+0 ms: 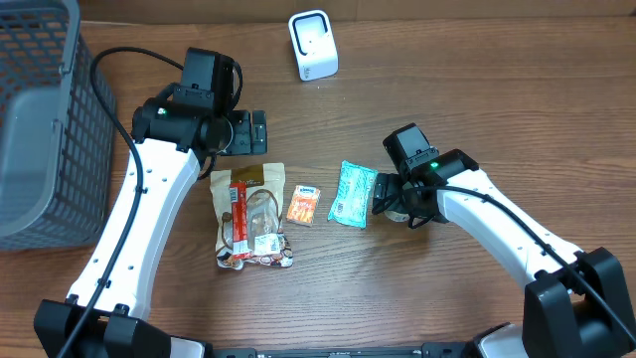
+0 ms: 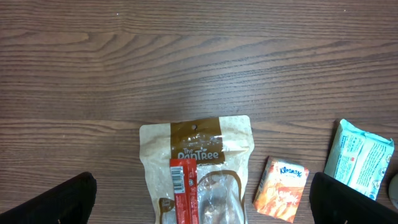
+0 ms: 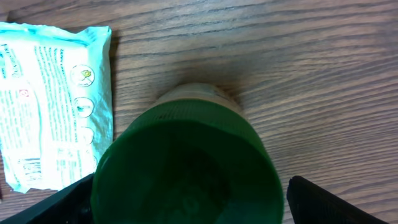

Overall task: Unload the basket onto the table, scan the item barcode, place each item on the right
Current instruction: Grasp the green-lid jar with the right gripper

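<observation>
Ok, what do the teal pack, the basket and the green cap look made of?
Teal pack: soft plastic film, slightly glossy, crinkled edges.
Basket: likely moulded plastic, matte grey, open grid walls.
Green cap: apparently hard plastic, smooth, dull sheen.

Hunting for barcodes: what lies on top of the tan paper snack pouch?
A narrow red stick packet lies lengthwise on the tan paper snack pouch, covering part of its printed front.

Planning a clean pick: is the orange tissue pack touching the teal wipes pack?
Apart. The left wrist view shows a strip of bare table between the orange tissue pack and the teal wipes pack.
</observation>
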Controlling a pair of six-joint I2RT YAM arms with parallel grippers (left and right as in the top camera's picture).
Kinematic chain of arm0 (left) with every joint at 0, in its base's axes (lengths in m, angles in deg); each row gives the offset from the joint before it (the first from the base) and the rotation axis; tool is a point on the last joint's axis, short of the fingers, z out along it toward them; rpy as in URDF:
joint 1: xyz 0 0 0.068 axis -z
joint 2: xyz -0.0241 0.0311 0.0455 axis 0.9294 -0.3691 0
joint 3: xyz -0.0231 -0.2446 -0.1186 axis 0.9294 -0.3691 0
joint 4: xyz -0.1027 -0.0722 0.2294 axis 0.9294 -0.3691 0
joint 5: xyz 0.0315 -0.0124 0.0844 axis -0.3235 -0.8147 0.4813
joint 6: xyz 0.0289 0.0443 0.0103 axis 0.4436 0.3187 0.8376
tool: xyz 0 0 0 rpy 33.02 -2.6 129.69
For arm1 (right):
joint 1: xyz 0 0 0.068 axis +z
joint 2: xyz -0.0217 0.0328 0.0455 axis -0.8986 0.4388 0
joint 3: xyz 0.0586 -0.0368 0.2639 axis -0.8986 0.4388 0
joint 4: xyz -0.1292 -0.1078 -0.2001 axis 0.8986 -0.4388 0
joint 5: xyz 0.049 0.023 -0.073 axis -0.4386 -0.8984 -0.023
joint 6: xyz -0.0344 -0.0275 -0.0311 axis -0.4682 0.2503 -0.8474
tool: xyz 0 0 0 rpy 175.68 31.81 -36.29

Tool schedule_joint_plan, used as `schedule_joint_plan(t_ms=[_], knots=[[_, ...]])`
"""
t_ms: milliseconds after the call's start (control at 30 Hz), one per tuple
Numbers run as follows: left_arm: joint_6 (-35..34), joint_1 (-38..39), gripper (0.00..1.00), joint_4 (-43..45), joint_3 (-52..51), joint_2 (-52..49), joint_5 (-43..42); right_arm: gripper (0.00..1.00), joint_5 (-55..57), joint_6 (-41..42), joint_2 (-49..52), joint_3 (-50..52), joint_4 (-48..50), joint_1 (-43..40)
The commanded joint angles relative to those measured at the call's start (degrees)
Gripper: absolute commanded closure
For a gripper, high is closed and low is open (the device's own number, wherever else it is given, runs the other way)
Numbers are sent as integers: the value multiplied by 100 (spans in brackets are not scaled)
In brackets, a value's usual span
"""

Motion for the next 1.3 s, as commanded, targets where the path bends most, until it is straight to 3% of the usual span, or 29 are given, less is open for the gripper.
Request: schedule_joint_plan(t_ms=[0,1267], knots=[[42,7,0,-9,76,20,52,5,-76,66,28,39,22,-2],[42,7,0,-9,76,20,52,6,243,-24,951,39,472,-2]])
